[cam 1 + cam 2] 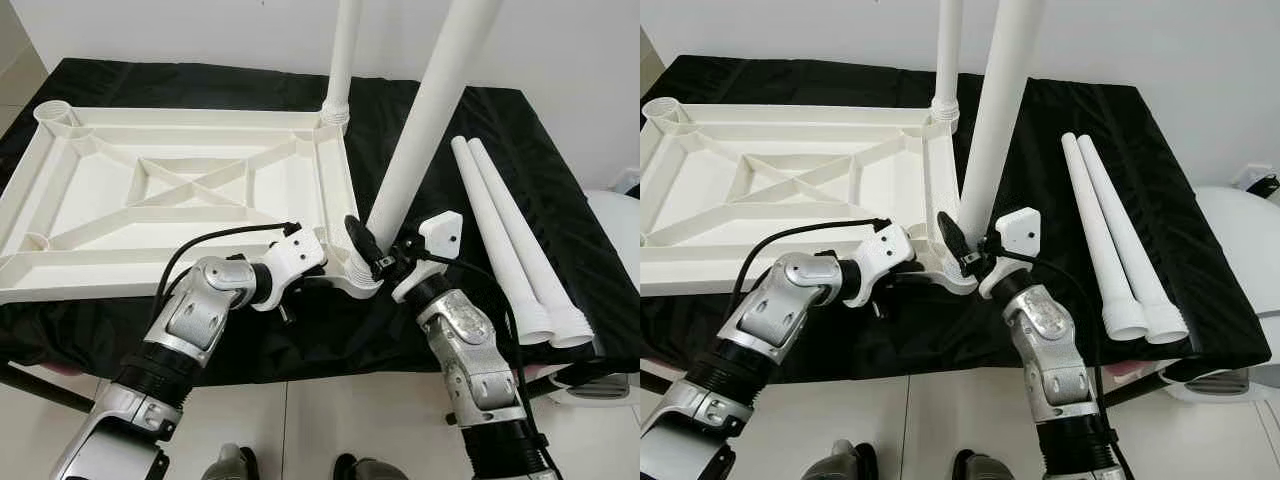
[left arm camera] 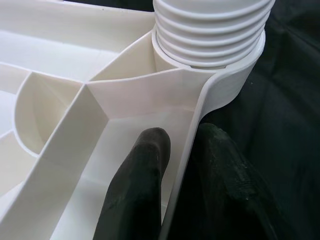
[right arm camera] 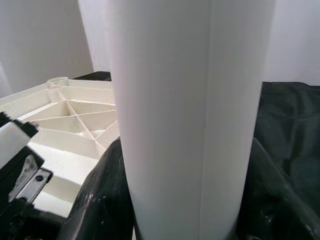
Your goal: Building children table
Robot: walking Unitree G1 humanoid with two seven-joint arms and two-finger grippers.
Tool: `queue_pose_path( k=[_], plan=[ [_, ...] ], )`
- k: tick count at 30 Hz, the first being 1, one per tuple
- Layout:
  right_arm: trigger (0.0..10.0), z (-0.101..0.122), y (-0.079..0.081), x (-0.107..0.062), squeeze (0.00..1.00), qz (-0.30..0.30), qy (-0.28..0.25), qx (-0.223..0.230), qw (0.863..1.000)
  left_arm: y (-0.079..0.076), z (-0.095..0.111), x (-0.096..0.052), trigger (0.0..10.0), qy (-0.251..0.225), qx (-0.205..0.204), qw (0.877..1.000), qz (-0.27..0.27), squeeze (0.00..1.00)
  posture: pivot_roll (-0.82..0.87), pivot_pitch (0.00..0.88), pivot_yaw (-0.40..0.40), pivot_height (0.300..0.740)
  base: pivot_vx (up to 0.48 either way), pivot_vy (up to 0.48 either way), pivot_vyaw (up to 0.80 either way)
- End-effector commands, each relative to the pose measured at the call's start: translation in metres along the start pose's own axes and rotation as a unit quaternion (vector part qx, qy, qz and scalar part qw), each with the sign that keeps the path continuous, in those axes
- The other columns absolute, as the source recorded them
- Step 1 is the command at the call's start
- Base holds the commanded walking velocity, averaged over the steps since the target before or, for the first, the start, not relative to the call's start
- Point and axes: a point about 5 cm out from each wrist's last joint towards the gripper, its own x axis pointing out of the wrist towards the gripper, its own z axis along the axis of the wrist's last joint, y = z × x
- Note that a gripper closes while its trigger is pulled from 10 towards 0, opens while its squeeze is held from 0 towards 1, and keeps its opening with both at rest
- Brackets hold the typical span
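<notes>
Your right gripper point(image 1: 372, 250) clamps the tilted leg point(image 1: 420, 140); the left gripper point(image 2: 187, 165) pinches the tabletop point(image 1: 60, 210) rim near the front corner. That tilt risks cross-threading.

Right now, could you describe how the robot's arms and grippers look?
Both arms are silver metal with black ribbed sections. The left gripper and right gripper have white housings, long black fingers and thin black cables looping to the wrists.

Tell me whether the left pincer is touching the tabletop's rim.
Touching. The left wrist view shows the left pincer with one finger on each side of the white tabletop's rim, both fingers pressed against the wall.
</notes>
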Motion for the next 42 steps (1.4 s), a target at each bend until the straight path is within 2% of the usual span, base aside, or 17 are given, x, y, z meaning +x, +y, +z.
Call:
queue_pose_path(
  k=[1,13,21,26,30,31,34,42],
  plan=[
    [10.0,-0.047,0.000,-0.016,0.00,-0.036,0.116,0.037,0.992,-0.001,0.016,0.005,10.0,-0.029,0.026,0.999,0.023,0.00,-0.06,0.150,-0.014,0.740,0.000,0.000,0.00],
    [10.0,-0.037,0.016,-0.010,0.00,-0.086,0.091,0.011,0.992,0.000,0.017,0.005,10.0,-0.029,0.024,0.999,0.026,0.00,-0.06,0.162,-0.017,0.740,0.000,0.000,0.00],
    [10.0,-0.035,0.015,-0.008,0.00,-0.117,0.092,-0.006,0.989,0.000,0.018,0.005,10.0,-0.030,0.024,0.999,0.027,0.00,-0.06,0.163,-0.016,0.740,0.000,0.000,0.00],
    [10.0,-0.038,0.011,-0.011,0.00,-0.185,0.104,-0.017,0.977,0.000,0.019,0.004,10.0,-0.030,0.025,0.999,0.026,0.00,-0.06,0.168,-0.016,0.740,0.000,0.000,0.00],
    [10.0,-0.040,0.002,-0.014,0.00,-0.255,0.116,-0.022,0.960,0.000,0.019,0.004,10.0,-0.030,0.025,0.999,0.025,0.00,-0.06,0.168,-0.017,0.740,0.000,0.000,0.00],
    [10.0,-0.040,0.002,-0.014,0.00,-0.255,0.116,-0.022,0.960,0.000,0.019,0.004,10.0,-0.030,0.025,0.999,0.025,0.00,-0.06,0.168,-0.017,0.740,0.000,0.000,0.00],
    [10.0,-0.040,-0.003,-0.018,0.00,-0.294,0.120,-0.029,0.948,-0.001,0.019,0.004,10.0,-0.031,0.025,0.999,0.025,0.00,-0.06,0.169,-0.018,0.740,0.000,0.000,0.00],
    [10.0,-0.036,0.000,-0.017,0.00,-0.300,0.112,-0.039,0.946,-0.001,0.019,0.004,10.0,-0.031,0.026,0.999,0.025,0.00,-0.06,0.166,-0.018,0.740,0.000,0.000,0.00]
  ],
)
